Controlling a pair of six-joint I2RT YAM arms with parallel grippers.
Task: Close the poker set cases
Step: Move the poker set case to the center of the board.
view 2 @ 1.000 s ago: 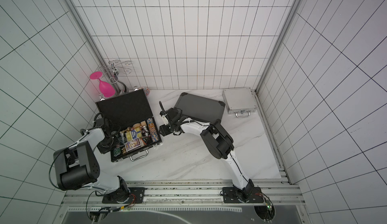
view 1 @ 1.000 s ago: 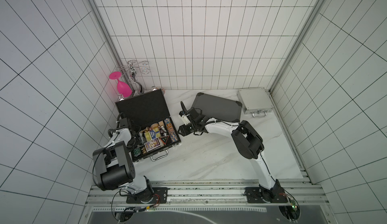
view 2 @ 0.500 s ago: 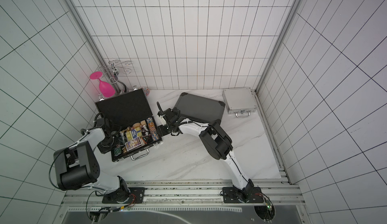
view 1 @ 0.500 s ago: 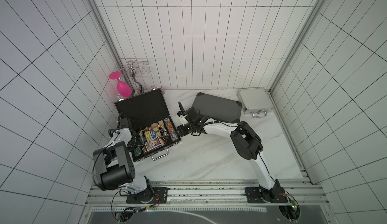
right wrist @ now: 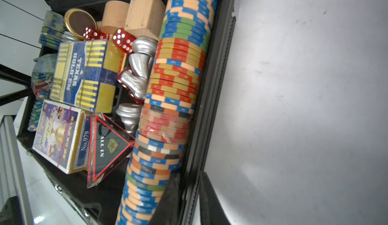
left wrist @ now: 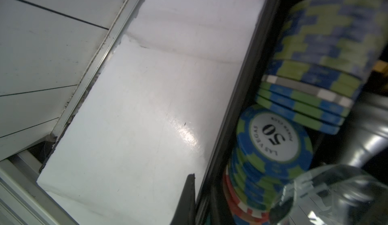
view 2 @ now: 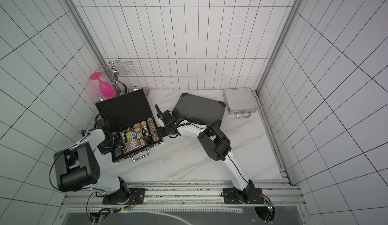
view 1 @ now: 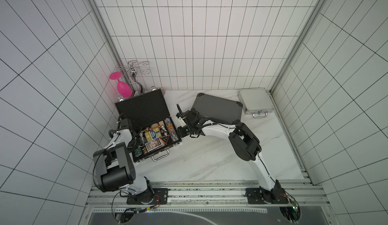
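Nearest my bases on the white counter (view 1: 210, 156) lies the flat black case (view 1: 142, 110). It is open, with its silver handle (view 1: 160, 156) toward me and its lid standing up at the far side. The tray is crammed. A long row of chips (right wrist: 178, 87) runs along the right wall, with card boxes (right wrist: 84, 74) and red dice (right wrist: 123, 40) beside it, and blue-green chips (left wrist: 273, 137) sit by the left wall.

My right jaws straddle that right wall, one finger (right wrist: 168, 205) inside against the chips and the other outside, pressed onto the wall from both sides. My left jaws are together at the case's left wall. Only one finger (left wrist: 189, 192) shows, outside the wall, so I cannot tell whether the wall is pinched.

Farther back, to the right of the black case, the dark grey case (view 1: 216, 110) is closed, with my right arm crossing its near edge. Just beside it, in the far right corner, the small silver case (view 1: 255, 101) is closed too. In the far left corner a pink glass (view 1: 123, 88) hangs upside down from a chrome rack (view 1: 134, 70).
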